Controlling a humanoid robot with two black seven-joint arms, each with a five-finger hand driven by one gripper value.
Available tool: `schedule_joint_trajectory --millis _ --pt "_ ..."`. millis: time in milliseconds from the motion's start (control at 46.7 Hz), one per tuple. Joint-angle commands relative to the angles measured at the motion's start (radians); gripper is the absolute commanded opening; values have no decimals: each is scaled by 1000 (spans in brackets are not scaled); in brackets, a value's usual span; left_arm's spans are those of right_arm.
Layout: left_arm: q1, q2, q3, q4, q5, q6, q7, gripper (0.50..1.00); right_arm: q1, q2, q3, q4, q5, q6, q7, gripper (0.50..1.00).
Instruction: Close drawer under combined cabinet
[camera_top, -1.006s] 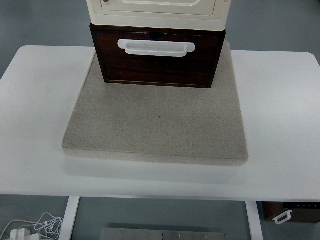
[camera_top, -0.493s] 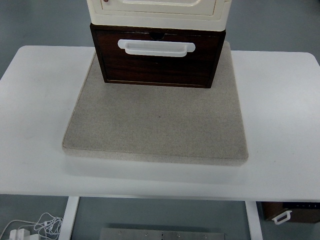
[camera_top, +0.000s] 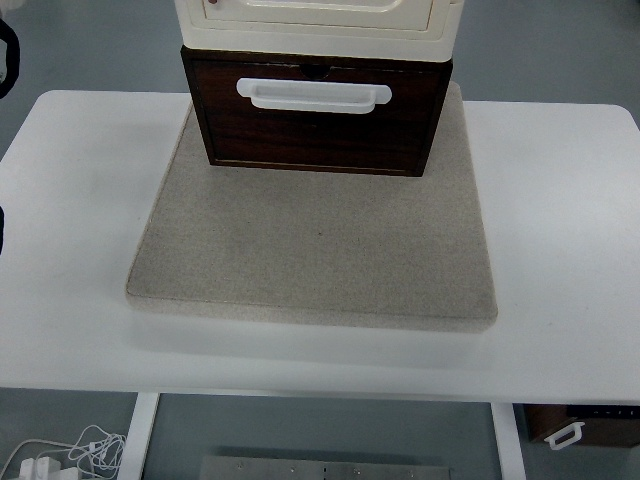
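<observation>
A dark brown wooden drawer (camera_top: 315, 135) with a white handle (camera_top: 313, 95) sits under a cream cabinet (camera_top: 320, 20) at the top centre. The drawer front is flush with the cabinet's face. Both rest on the far part of a grey felt mat (camera_top: 315, 250) on a white table (camera_top: 80, 200). A dark part of my left arm (camera_top: 5, 60) shows at the upper left edge, well left of the drawer and apart from it. Its hand is not visible. My right arm is out of view.
Below the table at the bottom right is a dark box (camera_top: 580, 425) with a white handle. White cables (camera_top: 60, 455) lie on the floor at the bottom left. The table's front edge runs across the lower part of the view.
A dark part of my left arm has come into view at the upper left edge. The drawer and cabinet have not moved.
</observation>
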Motion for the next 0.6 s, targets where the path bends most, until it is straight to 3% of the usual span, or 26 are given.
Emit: schedule_joint_trajectory --millis 0,257,578 --pt "23 -29 4 0 -5 -26 0 996 -6 0 -2 0 -3 1 0 952" --pt "54 -64 2 12 -10 -126 -1 996 -6 0 0 0 -5 3 -2 952" --pt "83 -81 2 23 -11 -198 -3 996 -4 0 9 0 0 0 0 952"
